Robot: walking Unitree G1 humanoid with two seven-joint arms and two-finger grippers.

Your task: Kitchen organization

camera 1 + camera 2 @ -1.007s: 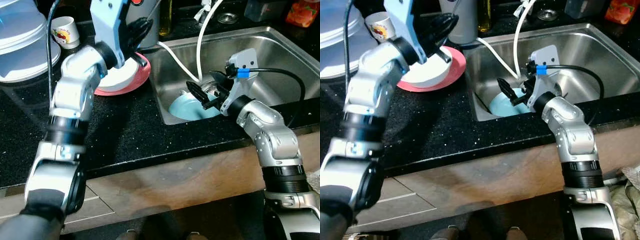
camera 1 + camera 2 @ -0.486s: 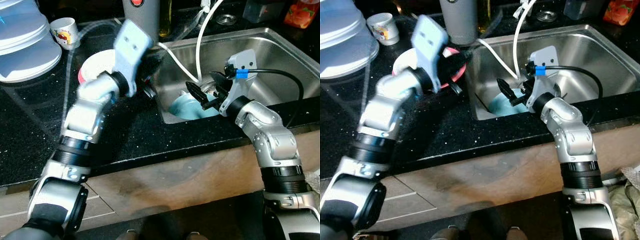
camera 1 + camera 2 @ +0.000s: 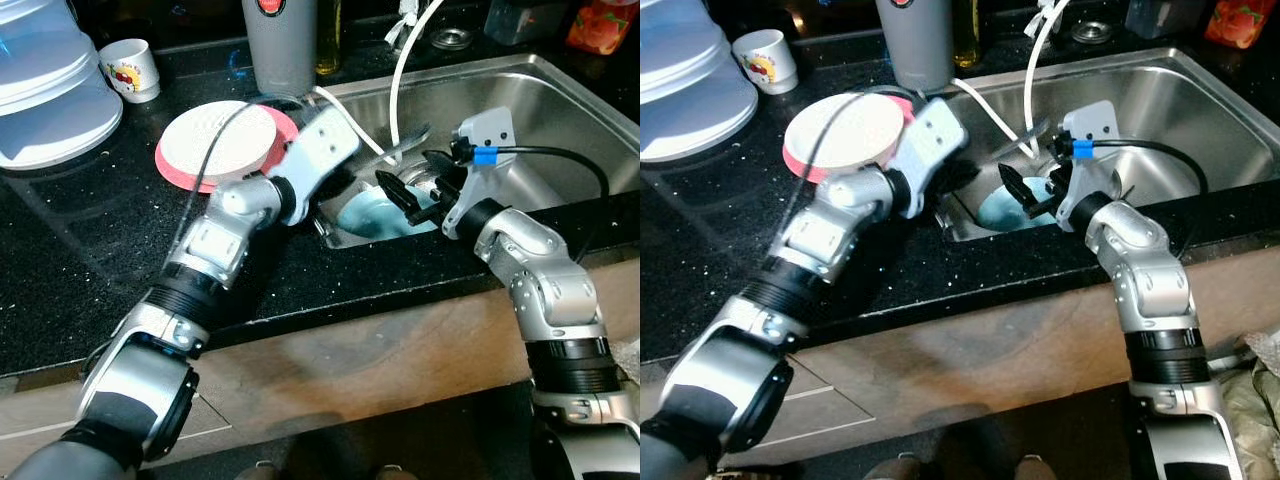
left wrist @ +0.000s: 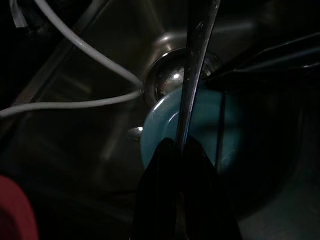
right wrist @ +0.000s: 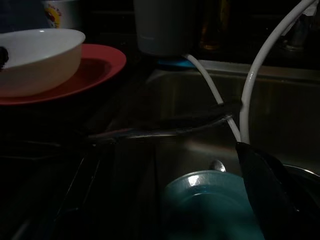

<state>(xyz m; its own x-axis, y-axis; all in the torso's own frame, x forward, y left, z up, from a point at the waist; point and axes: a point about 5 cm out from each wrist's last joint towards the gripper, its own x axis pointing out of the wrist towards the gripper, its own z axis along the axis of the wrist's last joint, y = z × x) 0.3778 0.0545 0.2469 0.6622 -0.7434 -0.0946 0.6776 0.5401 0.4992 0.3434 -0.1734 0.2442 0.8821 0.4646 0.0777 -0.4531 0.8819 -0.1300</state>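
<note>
Left gripper (image 4: 181,150): reached over the sink's left rim, fingers pinched on the handle of a metal utensil (image 3: 398,148); the utensil sticks out over the basin, above the teal bowl. Judged reason: carried by its handle end so the working end goes into the sink first.
Utensil end: too dark and blurred to tell spoon from fork.
Right gripper (image 3: 410,196): over the sink, near side, fingers spread with a gap between them, above the right edge of the teal bowl (image 3: 372,213). Judged reason: poised to take or steady the bowl.
Teal bowl: on the sink floor, left half, just near of the drain (image 4: 172,75).
Utensil to bowl: directly over the bowl and apart from it, crossing toward the drain.
Sink (image 3: 560,95): steel, right part bare; two white hoses (image 3: 400,70) hang into it from the far side.
Counter: black, left of the sink; a white bowl (image 3: 222,138) rests on a red plate (image 3: 172,171) there, well left of both grippers.
Far edge: a grey cup (image 3: 279,45) and a small printed mug (image 3: 132,68).
Step in hand, as judged: putting the utensil down in or beside the teal bowl.
</note>
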